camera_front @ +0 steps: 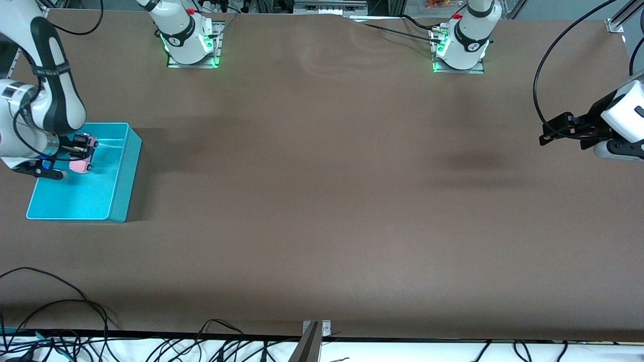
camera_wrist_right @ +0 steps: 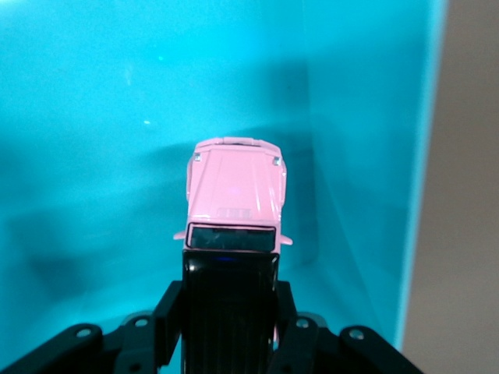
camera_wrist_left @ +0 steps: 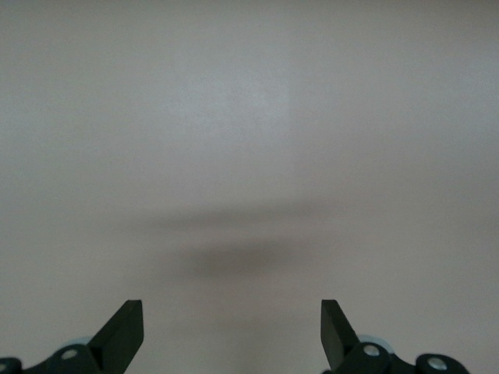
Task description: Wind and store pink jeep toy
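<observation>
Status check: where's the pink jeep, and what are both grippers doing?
Right gripper shut on pink jeep toy, over turquoise bin. Left gripper open, waiting over bare table. Nothing in the way.

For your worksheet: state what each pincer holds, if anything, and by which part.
The right pincer, over the turquoise bin, grips the pink jeep toy by the sides of its black-roofed cabin. The left pincer is open, holding nothing.

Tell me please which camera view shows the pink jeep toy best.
The right wrist view: the pink jeep toy fills its middle, held by the right gripper over the turquoise bin. The front view shows it small and partly covered by that gripper. The left wrist view shows only the bare table and the left gripper.
</observation>
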